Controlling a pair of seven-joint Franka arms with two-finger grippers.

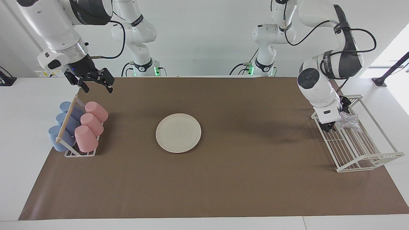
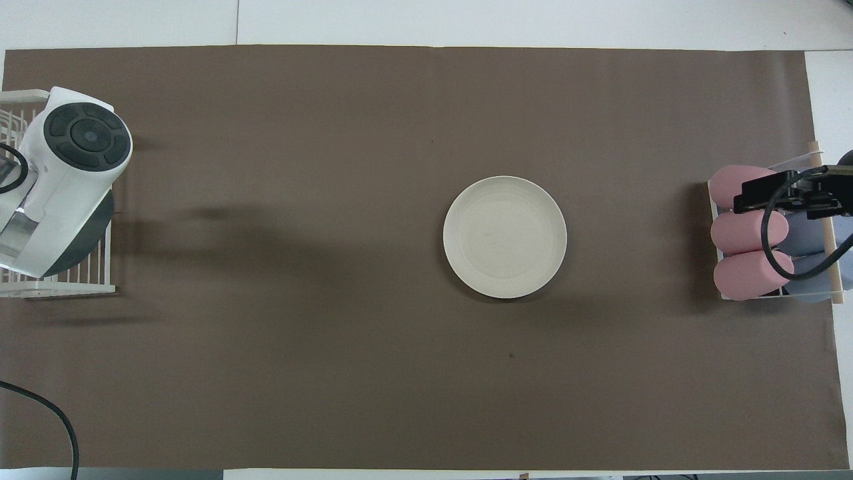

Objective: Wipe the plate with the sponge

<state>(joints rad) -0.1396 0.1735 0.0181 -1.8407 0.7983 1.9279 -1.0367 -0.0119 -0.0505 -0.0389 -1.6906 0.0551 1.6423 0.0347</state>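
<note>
- My right gripper point(image 1: 94, 84) hangs with its fingers spread, empty, over the brown mat's edge beside the white rack of pink and blue cups point(image 1: 76, 128).
- The round cream-white plate point(image 1: 178, 133) lies bare mid-mat, well apart from both racks.
- My left gripper point(image 1: 336, 117) is released, over the white wire rack point(image 1: 358, 150), just above the silvery mesh sponge point(image 1: 349, 120) at the rack's end nearer the robots.

A white table point(image 1: 19, 127) spans the room, covered across its middle by a brown paper mat point(image 1: 223, 179). A plain white wall point(image 1: 204, 38) rises at the robots' end. Bright daylight enters through a window point(image 1: 394, 48) at the left arm's end of the table.
</note>
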